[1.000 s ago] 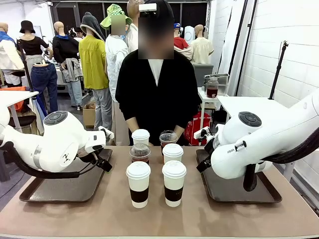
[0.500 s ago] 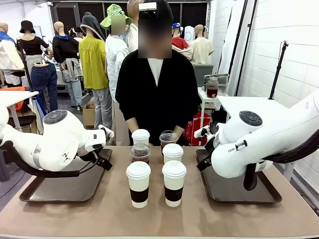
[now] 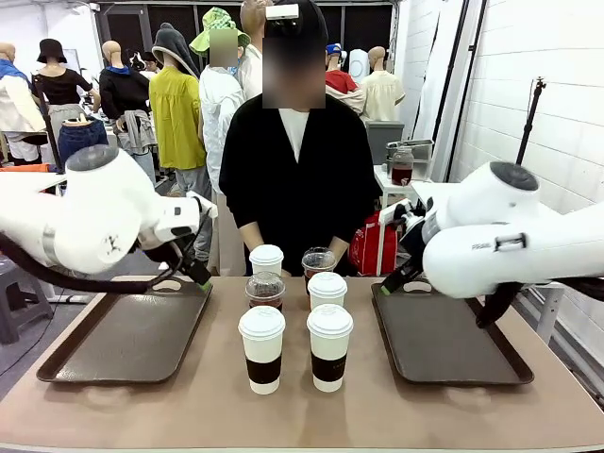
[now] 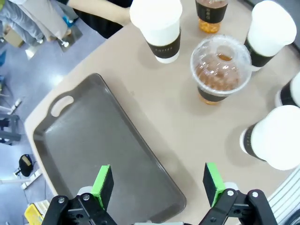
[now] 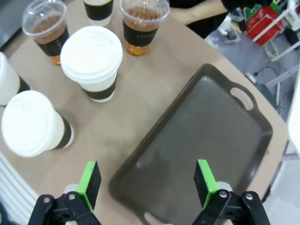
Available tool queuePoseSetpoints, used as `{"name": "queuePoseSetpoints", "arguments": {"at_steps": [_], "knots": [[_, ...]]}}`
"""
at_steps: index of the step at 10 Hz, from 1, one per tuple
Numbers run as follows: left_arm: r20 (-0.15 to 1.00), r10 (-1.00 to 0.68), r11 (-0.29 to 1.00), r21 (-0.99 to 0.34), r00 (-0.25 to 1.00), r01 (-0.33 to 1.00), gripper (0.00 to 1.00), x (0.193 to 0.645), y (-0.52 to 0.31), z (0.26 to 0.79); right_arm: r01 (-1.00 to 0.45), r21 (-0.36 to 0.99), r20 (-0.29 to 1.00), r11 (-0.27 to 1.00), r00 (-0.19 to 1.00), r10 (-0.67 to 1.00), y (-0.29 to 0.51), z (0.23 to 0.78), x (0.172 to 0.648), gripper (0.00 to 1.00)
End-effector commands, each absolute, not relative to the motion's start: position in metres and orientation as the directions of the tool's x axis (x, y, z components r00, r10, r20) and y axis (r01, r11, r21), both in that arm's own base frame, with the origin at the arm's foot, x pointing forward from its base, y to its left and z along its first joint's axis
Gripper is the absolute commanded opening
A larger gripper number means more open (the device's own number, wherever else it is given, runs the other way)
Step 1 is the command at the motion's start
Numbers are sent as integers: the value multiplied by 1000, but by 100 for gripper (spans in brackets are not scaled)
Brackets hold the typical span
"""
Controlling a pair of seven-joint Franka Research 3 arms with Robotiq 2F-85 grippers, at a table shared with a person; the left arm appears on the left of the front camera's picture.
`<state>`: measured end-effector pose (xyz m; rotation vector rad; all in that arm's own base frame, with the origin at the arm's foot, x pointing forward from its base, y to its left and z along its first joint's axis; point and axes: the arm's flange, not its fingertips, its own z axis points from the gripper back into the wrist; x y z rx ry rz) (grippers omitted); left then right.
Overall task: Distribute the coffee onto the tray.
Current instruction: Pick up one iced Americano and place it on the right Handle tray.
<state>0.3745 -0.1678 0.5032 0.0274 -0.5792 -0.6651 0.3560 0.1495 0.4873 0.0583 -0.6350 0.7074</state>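
Note:
Six coffee cups stand in the table's middle between two trays. The white paper cups (image 3: pixel 262 347) (image 3: pixel 329 345) (image 3: pixel 327 289) (image 3: pixel 266 259) have dark sleeves. The two clear dome-lidded cups (image 3: pixel 265 290) (image 3: pixel 318 261) hold brown drink. My left gripper (image 3: pixel 200 274) (image 4: pixel 158 185) hangs open above the inner edge of the left tray (image 3: pixel 127 332) (image 4: pixel 93 150), and nothing is between its pads. My right gripper (image 3: pixel 394 280) (image 5: pixel 147 177) hangs open over the inner edge of the right tray (image 3: pixel 453 342) (image 5: pixel 206 126). Both trays are bare.
A person in black stands at the far edge behind the cups, hands low near the table (image 3: pixel 283 411). The nearest cups, a dome-lidded one (image 4: pixel 220 70) and a white one (image 5: pixel 92 61), stand just beyond each tray's inner rim.
Both arms have risen and swung up, lifting the grippers from low over the trays to higher above their inner edges. The cups have not moved.

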Motion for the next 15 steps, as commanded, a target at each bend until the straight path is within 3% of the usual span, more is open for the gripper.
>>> {"name": "queuePoseSetpoints", "arguments": {"at_steps": [1,7,10,15], "knots": [[481,-584,801,213,654,559,100,366,-172,524,-643,-199,543,739,556,630,140,515,346,100],[471,-576,807,196,668,557,100,365,-170,532,-667,-180,572,723,527,629,143,532,350,100],[547,-648,685,114,530,719,100,353,-152,543,-750,-131,647,649,431,629,120,541,346,100],[690,-637,504,35,344,863,100,355,-121,541,-878,-68,774,474,254,581,90,539,358,100]]}}
